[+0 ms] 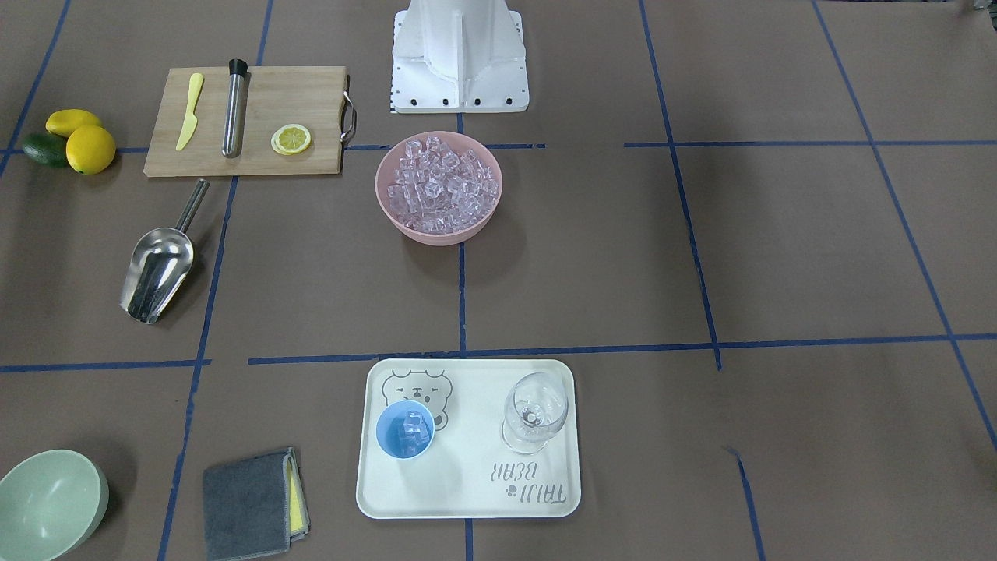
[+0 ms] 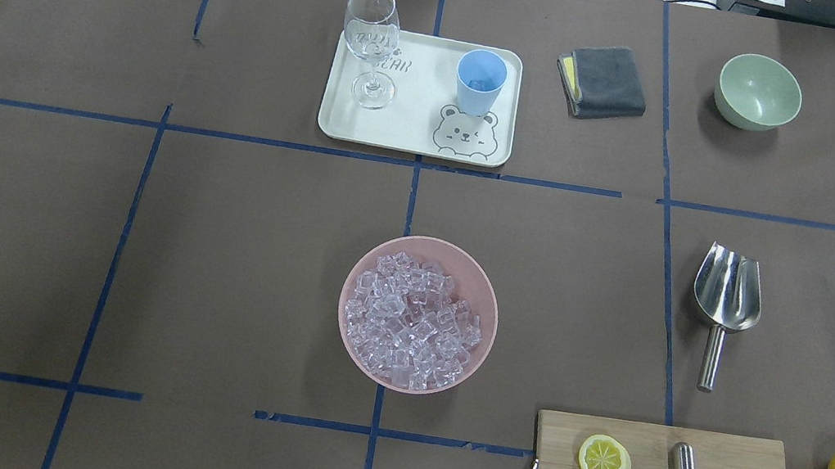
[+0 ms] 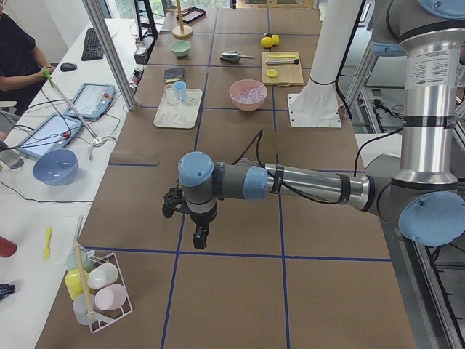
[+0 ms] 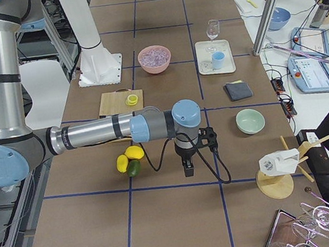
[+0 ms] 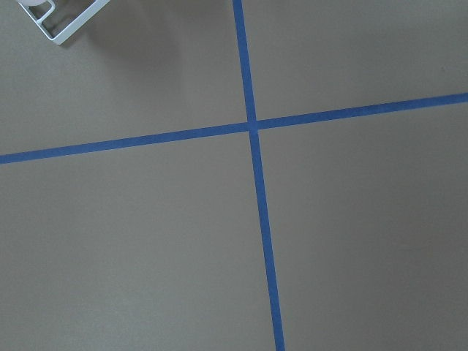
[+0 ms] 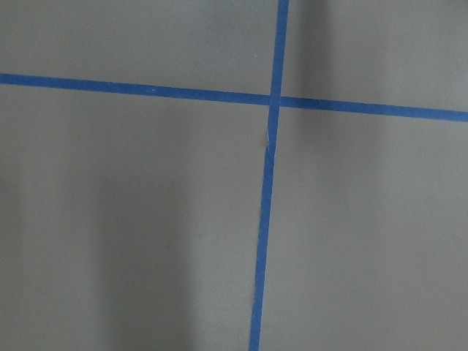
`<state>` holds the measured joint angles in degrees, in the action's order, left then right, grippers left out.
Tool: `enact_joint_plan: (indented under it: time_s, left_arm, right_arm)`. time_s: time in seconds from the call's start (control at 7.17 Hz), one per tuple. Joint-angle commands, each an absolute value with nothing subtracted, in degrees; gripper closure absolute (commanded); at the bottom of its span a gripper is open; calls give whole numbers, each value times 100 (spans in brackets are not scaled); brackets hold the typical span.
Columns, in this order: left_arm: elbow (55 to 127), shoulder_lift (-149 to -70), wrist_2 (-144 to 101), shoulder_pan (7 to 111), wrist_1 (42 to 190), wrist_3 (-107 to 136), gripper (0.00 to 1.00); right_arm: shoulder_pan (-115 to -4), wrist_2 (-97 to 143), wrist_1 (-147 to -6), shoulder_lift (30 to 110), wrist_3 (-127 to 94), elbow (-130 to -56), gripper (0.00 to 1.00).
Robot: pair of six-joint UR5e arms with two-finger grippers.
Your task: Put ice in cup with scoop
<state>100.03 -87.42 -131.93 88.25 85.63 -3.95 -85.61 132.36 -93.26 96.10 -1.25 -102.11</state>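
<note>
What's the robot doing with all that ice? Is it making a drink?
Nothing is being held right now. The left gripper and the right gripper both hang over bare table, far from the things, and I can't tell if their jaws are open. The scoop lies empty on the table. The pink bowl is full of ice, and the blue cup on the tray already has a few cubes inside.
</note>
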Motion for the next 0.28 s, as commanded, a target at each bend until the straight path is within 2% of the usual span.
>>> enact_joint_plan:
  time_s: [0.0, 0.14]
  left_arm:
    - [9993, -8763, -13192, 8824, 8561, -404, 0]
    - [10002, -8771, -13201, 8824, 8543, -404, 0]
  right_arm:
    - [-8561, 13245, -9325, 9598, -114, -10204, 0]
    - [-8561, 13254, -9325, 9598, -123, -10204, 0]
